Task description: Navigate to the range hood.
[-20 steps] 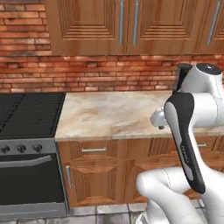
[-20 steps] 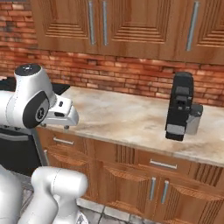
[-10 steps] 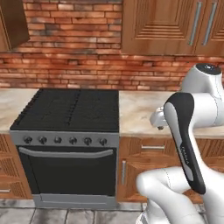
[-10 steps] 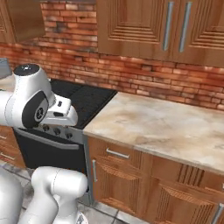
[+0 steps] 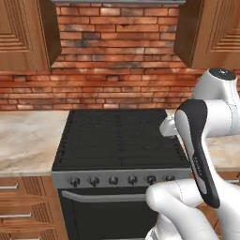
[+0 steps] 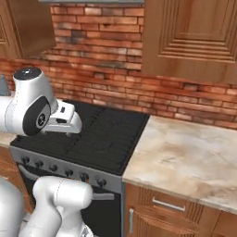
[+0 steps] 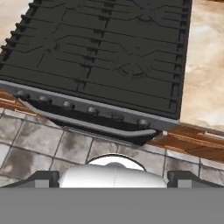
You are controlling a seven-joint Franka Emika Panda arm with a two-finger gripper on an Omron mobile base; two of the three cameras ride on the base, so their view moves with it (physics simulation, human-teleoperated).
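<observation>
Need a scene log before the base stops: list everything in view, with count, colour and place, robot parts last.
range hood: one, grey, thin edge at the top, above the stove.
stove: one, black, knobs along its front, between the counters.
brick wall: one, red, behind the stove.
upper cabinets: two, brown wood, either side of the hood.
counter: beige marble, both sides of the stove.
lower cabinets: brown wood, under the counters.
floor tiles: grey, before the stove.
arm: one, white with dark joints, over the stove's right side.
gripper: dark tips apart.
</observation>
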